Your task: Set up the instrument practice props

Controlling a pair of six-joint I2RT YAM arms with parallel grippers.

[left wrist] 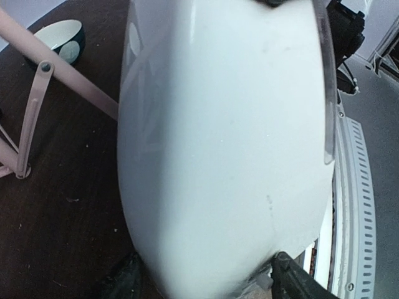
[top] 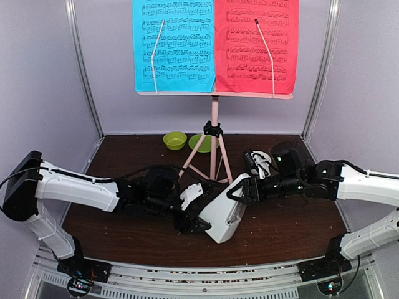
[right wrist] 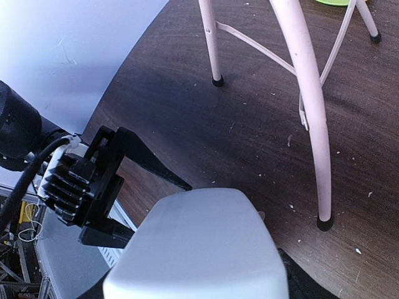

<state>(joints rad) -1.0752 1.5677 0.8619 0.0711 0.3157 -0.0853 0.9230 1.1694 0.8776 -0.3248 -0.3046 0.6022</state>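
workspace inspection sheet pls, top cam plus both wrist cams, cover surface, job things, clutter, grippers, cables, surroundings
surface: dark brown tabletop, pale specks scattered on it
job's things: pink music stand upright at back centre; blue sheet and red sheet side by side on its desk; white metronome tilted at front centre
clutter: lime green bowl and green plate behind the stand's legs; small white bowl with dark outside
grippers: left gripper and right gripper both shut on the metronome, at opposite ends
cables: black cable looping over the left arm
surroundings: pale walls; metal rail at near edge
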